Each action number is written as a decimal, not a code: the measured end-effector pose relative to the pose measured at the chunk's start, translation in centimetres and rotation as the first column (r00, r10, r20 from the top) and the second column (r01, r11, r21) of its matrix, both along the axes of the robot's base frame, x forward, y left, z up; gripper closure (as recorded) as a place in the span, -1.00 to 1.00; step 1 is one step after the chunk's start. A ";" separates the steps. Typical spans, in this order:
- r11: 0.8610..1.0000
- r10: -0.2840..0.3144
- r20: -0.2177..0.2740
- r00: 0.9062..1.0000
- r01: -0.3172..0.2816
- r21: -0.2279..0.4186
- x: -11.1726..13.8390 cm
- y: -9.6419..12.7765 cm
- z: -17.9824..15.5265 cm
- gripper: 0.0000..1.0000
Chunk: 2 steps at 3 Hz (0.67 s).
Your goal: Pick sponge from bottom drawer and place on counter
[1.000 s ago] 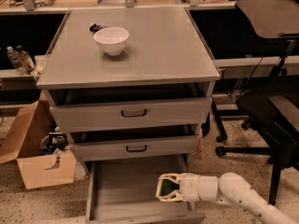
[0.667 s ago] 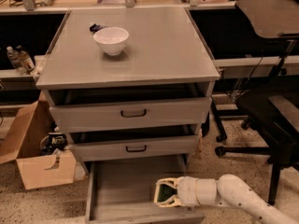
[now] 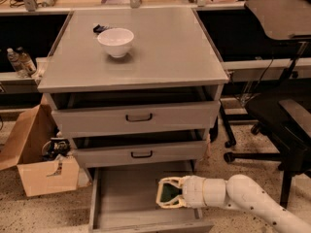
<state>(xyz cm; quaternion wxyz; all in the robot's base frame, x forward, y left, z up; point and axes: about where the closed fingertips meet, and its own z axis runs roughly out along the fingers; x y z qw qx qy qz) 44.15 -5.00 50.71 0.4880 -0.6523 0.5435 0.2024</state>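
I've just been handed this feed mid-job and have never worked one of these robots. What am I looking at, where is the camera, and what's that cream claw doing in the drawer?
There is one camera, looking down at a grey three-drawer cabinet from the front. Its mounting isn't visible. The white jointed limb coming in from the lower right is the robot's single arm. The cream claw at its tip is the gripper. It is reaching into the open bottom drawer, with its two fingers closed on the sponge, a small dark green pad. I can't tell whether the sponge is lifted off the drawer floor. The counter, where the sponge belongs, holds a white bowl with a small dark object behind it.
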 end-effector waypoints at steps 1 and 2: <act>0.999 0.001 0.100 0.995 -0.005 0.039 0.5 2.5 10.8 1.00; 0.999 -0.004 0.211 0.978 -0.004 0.036 1.1 4.5 21.4 1.00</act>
